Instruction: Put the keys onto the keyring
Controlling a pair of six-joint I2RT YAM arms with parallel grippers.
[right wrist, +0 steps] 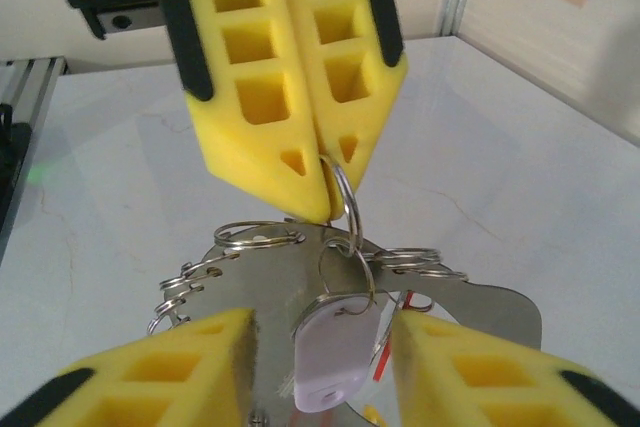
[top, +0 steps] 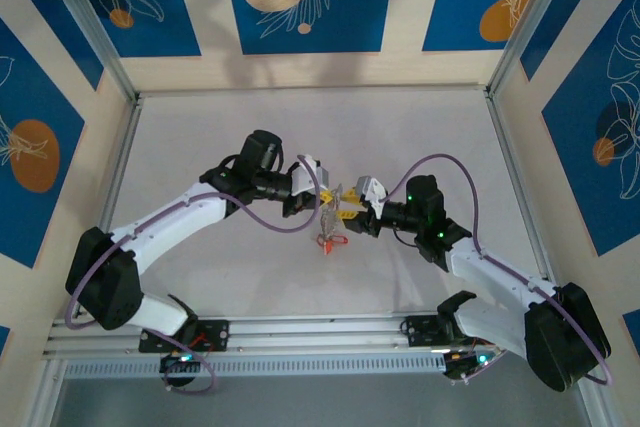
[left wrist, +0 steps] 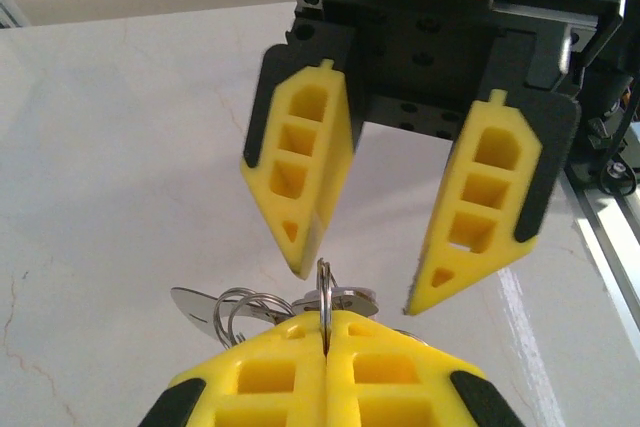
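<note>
Left gripper [left wrist: 325, 325]: jaws pressed flat together, pinching a thin wire loop [right wrist: 343, 197] by its top edge. The loop stands upright and pokes out of the seam between the yellow pads.

Right gripper [right wrist: 322, 322]: jaws partly open, gripping nothing. From the left wrist it faces the left gripper tip to tip, one fingertip just beside the loop.

Below the loop hangs the bunch, off the worktop [top: 420, 127]. A pale purple key [right wrist: 335, 352] dangles on a second wire ring, between the right gripper's open jaws. Behind it lies the keyring [right wrist: 480, 299], a broad flat grey metal band, with small split rings [right wrist: 258, 235] clustered along its upper edge. Cannot tell for sure how the pinched loop links to the band; the rings overlap there.

From above, both grippers meet near the middle of the worktop, left gripper [top: 325, 197] just left of right gripper [top: 352, 209]. A red key [top: 330, 242] hangs lowest, on the near side of them.
</note>
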